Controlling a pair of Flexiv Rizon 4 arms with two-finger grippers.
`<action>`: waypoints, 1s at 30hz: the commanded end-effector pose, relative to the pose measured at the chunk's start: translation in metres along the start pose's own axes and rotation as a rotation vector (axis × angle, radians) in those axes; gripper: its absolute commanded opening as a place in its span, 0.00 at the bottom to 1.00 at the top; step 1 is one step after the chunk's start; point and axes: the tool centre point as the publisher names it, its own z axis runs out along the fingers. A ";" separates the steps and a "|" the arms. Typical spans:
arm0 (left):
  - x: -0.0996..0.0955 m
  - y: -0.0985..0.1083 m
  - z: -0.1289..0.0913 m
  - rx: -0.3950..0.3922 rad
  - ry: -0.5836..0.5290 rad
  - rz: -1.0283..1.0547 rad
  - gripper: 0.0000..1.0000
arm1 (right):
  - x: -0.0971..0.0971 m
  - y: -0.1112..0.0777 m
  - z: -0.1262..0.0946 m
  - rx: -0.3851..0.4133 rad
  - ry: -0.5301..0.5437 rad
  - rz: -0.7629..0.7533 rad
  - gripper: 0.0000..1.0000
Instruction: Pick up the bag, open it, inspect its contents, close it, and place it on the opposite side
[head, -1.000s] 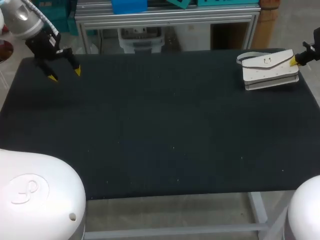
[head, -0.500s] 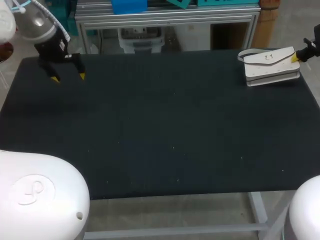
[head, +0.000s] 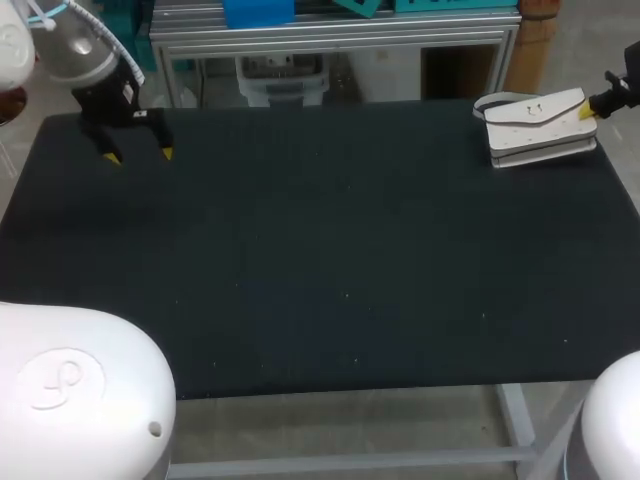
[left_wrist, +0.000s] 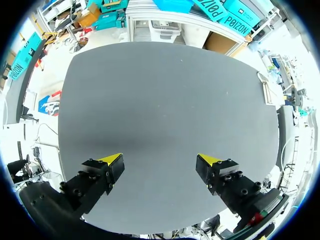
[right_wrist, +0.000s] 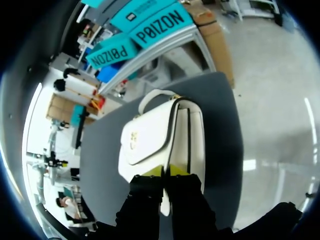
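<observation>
A white handbag (head: 535, 125) with a flap, a metal clasp and a short strap sits at the far right corner of the black table (head: 320, 250). My right gripper (head: 587, 112) is shut on the bag's right end. In the right wrist view its fingers pinch the flap edge (right_wrist: 165, 172), and the bag (right_wrist: 160, 135) stretches away ahead of them. My left gripper (head: 140, 155) hangs open over the far left corner with nothing in it. The left wrist view shows that gripper (left_wrist: 160, 160) spread wide above bare table.
The black table surface (left_wrist: 165, 100) runs between the two arms. The bag lies close to the table's right and far edges. An aluminium frame shelf (head: 330, 35) stands just behind the far edge.
The bag's gripped end has shifted slightly toward the far edge with my right gripper. My left gripper has moved a little to the right and stays open.
</observation>
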 end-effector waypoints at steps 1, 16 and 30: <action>0.000 0.000 0.000 0.000 -0.001 0.000 1.00 | -0.004 0.013 0.003 0.095 0.009 0.003 0.33; 0.000 0.000 0.000 0.000 -0.001 0.000 1.00 | -0.006 0.000 -0.029 0.089 -0.122 0.065 1.00; 0.000 0.000 0.000 0.000 -0.001 0.000 1.00 | 0.040 -0.017 -0.059 0.072 -0.275 -0.009 1.00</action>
